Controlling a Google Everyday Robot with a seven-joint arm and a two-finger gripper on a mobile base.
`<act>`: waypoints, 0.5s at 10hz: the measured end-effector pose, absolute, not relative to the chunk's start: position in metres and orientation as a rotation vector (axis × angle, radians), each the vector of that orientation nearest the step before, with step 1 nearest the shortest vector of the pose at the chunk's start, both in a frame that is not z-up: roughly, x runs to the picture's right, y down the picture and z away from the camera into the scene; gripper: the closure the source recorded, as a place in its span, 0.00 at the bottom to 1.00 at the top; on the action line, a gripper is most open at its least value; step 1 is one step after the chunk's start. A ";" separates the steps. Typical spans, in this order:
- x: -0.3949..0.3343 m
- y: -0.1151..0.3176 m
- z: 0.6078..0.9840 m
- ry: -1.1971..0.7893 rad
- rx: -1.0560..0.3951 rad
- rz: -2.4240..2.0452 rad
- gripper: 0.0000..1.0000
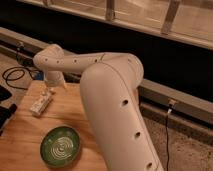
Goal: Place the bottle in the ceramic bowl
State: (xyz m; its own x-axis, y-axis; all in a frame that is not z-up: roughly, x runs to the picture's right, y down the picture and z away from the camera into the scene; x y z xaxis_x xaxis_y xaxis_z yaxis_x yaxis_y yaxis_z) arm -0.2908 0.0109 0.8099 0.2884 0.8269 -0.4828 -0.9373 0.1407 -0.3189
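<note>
Well, the slim white bottle (40,104) lies flat on the wooden counter (20,136), beyond the round green-glazed ceramic bowl (60,146). My tool (50,90) hangs spread over the bottle's far end, my smooth white arm (107,100) stretched across, wrist bent down.

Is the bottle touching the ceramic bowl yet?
Apart. The camera view shows bare table between the bottle and the ceramic bowl; the gripper hangs by the bottle's far end.
</note>
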 end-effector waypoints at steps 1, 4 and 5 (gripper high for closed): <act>-0.316 0.009 0.811 0.186 -0.642 1.258 0.35; -0.367 0.014 0.815 0.149 -0.658 1.207 0.35; -0.373 0.017 0.817 0.146 -0.656 1.199 0.35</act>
